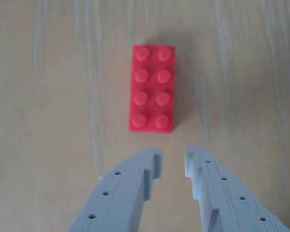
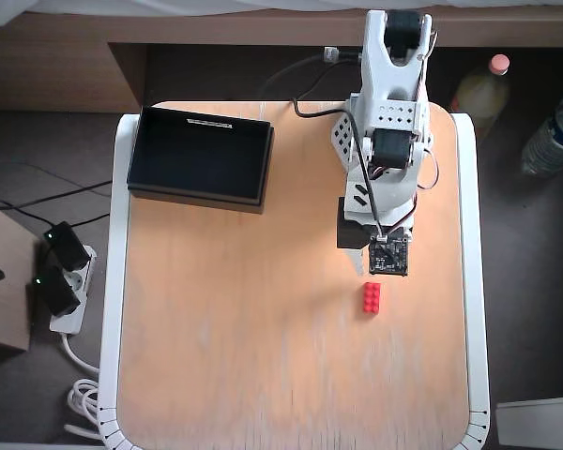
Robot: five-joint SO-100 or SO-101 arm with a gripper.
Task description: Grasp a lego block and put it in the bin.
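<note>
In the wrist view the red lego block [image 1: 152, 88] lies flat on the wooden table, studs up, its long side running away from me. My gripper [image 1: 174, 157] sits just short of the block's near end, its two grey fingers apart by a narrow gap and holding nothing. From overhead, the lego block [image 2: 372, 298] lies right of the table's centre, directly below the gripper [image 2: 376, 276], whose fingers are mostly hidden under the wrist. The black bin [image 2: 197, 198] stands at the table's upper left, far from the gripper.
The white arm base [image 2: 391, 112] stands at the top right of the table [image 2: 244, 356]. Two bottles [image 2: 488, 82] [image 2: 552, 136] are on the floor beyond the right edge. A power strip [image 2: 61, 286] with cables lies off the left edge.
</note>
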